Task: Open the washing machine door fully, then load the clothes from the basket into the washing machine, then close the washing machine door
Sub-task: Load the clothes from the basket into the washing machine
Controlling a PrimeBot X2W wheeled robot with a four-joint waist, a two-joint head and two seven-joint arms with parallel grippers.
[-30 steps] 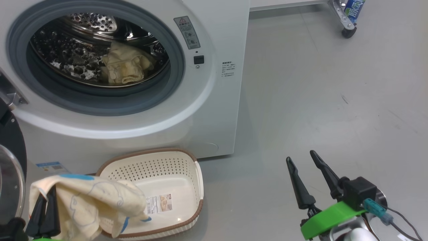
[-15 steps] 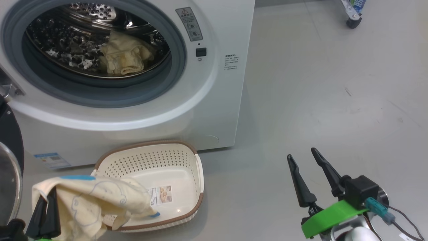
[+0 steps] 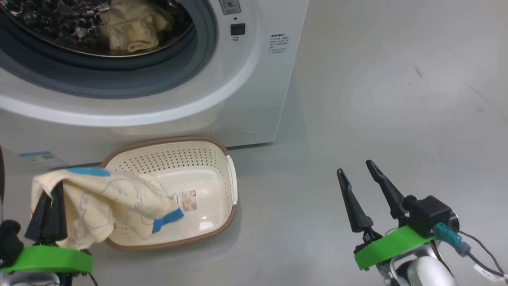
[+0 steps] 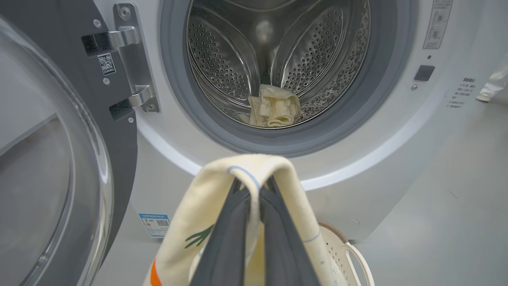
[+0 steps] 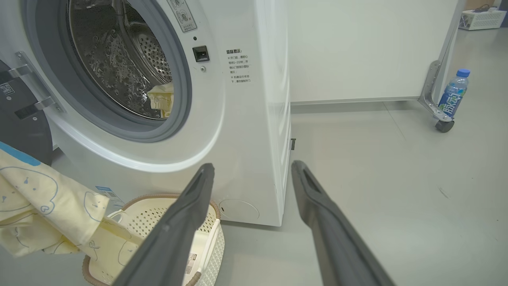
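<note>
Pale yellow bear-print garment (image 3: 107,198), pinched in the left gripper's (image 3: 53,191) closed dark fingers (image 3: 59,214), hangs over the cream perforated plastic basket (image 3: 190,159) below the white front-loading washing machine (image 3: 246,99), where its trailing hem could snag the basket rim or the grey gasket (image 3: 202,55), the cloth hiding how deep the grip bites, while the right gripper (image 3: 355,167) stands spread and empty.

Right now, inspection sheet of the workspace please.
Surface: grey floor, few scuff marks.
Job's things: washing machine door swung open; bunched garment lies in the drum; held garment hangs partly over the basket, whose visible part is bare but for a label.
Clutter: bottle by a caster.
End effectors: left end effector shut on the held garment; right end effector open, holding nothing.
Cables: wire at the right wrist.
Surroundings: white wall panel.
</note>
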